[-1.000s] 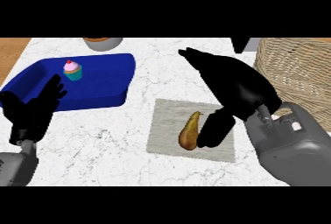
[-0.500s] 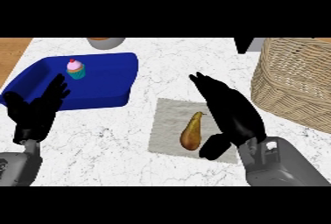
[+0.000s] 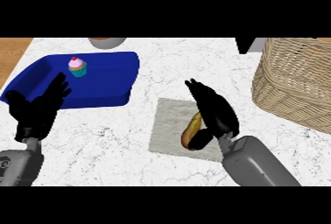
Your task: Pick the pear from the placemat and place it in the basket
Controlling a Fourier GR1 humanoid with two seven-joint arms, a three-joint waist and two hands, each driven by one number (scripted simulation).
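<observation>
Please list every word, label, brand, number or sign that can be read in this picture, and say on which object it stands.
There is no readable text.
The pear, the placemat, the basket, the blue tray and the cupcake show no words, numbers or signs.

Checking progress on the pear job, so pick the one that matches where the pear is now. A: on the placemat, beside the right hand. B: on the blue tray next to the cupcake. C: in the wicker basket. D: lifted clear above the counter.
A: the pear lies on the grey placemat, with the right hand down against its right side, and the basket stands apart at the right.
</observation>
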